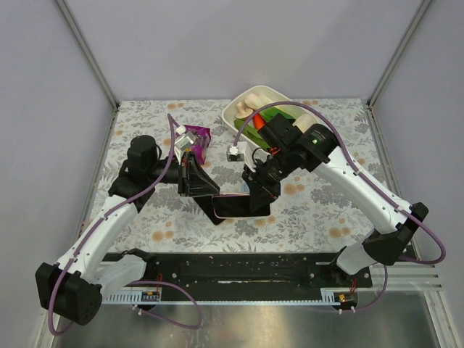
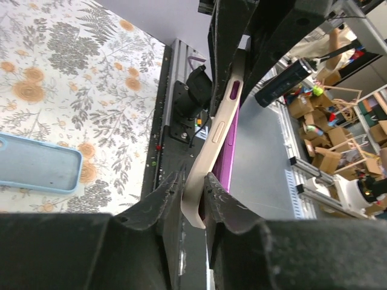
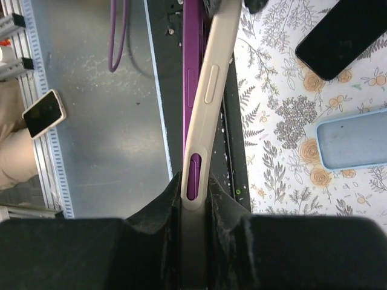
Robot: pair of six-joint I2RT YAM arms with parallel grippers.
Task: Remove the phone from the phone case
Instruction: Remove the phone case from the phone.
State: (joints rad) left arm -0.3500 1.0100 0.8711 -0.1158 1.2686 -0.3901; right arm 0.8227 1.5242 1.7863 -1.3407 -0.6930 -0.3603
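A: Where do we log the phone case (image 2: 213, 145)?

B: Off the table (image 1: 326, 217), held edge-up between the two arms, near the front middle. From above we get only a dark slab there.

A: Left gripper (image 2: 193, 196)?

B: Clamped. We see its fingers (image 2: 163, 202) pinching one end of the beige phone case. The case bows in a curve just above that grip.

A: Right gripper (image 3: 195, 193)?

B: Also clenched, on the opposite end. A slot in the case rim sits right between its jaws, purple showing through.

A: And the phone (image 3: 192, 66) itself?

B: In the case, purple, lying along one side of the beige rim in both wrist views. We cannot tell how far it is seated.

A: Anything else we note?

B: A light blue case (image 3: 354, 142) flat on the floral cloth, a black phone (image 3: 344, 36) near it. At the back, a white bowl (image 1: 239, 109) with items in it, and a purple box (image 1: 196, 138) beside it.
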